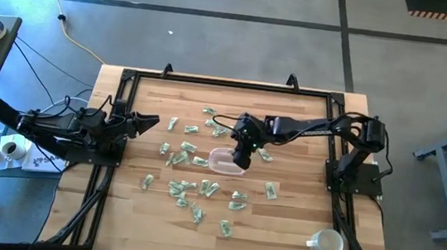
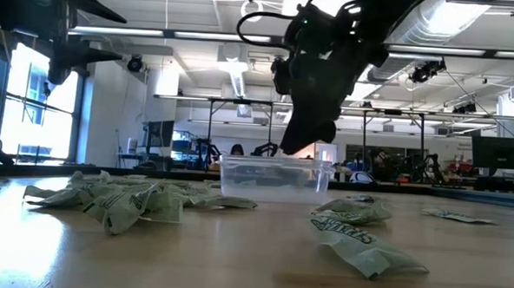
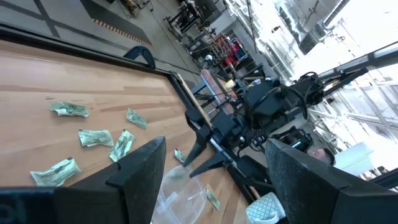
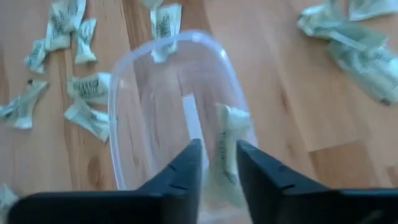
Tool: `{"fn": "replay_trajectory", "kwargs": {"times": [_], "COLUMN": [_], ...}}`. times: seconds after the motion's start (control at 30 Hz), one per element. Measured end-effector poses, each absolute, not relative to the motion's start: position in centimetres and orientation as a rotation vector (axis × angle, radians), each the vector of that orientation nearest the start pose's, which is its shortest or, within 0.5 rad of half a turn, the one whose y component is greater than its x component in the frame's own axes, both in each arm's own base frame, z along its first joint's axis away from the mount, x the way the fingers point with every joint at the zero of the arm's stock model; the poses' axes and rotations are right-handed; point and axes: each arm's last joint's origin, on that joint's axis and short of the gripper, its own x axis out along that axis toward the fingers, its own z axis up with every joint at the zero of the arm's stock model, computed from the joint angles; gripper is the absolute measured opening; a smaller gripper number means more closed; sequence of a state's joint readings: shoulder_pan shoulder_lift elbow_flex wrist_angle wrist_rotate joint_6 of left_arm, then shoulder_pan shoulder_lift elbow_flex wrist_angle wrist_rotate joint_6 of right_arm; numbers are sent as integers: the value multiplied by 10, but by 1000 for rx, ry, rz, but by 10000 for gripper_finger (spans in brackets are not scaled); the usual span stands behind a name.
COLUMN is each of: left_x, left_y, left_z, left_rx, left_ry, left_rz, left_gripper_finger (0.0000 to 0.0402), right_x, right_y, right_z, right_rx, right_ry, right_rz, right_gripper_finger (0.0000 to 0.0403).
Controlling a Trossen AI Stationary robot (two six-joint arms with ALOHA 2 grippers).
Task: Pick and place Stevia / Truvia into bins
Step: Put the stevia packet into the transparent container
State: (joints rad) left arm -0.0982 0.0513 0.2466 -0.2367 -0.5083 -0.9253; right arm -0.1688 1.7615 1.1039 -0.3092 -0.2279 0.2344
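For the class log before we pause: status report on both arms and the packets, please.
Right gripper above the clear container, a packet between its jaws. Left gripper parked at table edge, jaws open. Most packets loose on the table.

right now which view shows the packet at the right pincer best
The right wrist view: the packet sits between the right pincer fingers, over the bin. The high view shows only the arm above the bin. The low view hides the packet behind the pincer. The left wrist view shows none of it.
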Motion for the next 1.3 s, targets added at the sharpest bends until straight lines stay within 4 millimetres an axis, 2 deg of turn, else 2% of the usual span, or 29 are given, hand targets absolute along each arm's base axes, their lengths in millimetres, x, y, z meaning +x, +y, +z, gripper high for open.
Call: {"fn": "replay_trajectory", "kwargs": {"times": [0.17,0.27,0.33,0.47,0.57,0.77,0.87,0.97,1.1,1.2,1.3], "left_x": [79,79,79,79,79,79,79,79,79,79,79], "left_y": [6,6,6,6,6,6,6,6,6,6,6], "left_z": [220,220,220,220,219,216,215,214,214,214,214], "left_rx": [-918,-928,-935,-946,-944,-936,-932,-933,-933,-932,-931], "left_ry": [-157,-159,-161,-162,-155,-131,-120,-113,-114,-114,-111], "left_rz": [397,397,396,396,400,412,419,423,421,422,423], "left_gripper_finger": [310,310,310,310,310,310,310,310,310,310,310], "right_x": [353,349,345,326,321,332,339,339,336,335,337], "right_y": [-55,-62,-81,-131,-154,-159,-161,-163,-169,-171,-171], "right_z": [193,204,209,198,190,171,160,147,140,135,131], "right_rx": [377,218,181,295,271,156,106,144,226,260,278], "right_ry": [982,1011,1011,1069,1075,1080,1086,1123,1139,1145,1147], "right_rz": [-58,-231,-326,-414,-402,-313,-341,-395,-439,-459,-454], "right_gripper_finger": [203,236,243,243,241,243,243,243,239,222,185]}}
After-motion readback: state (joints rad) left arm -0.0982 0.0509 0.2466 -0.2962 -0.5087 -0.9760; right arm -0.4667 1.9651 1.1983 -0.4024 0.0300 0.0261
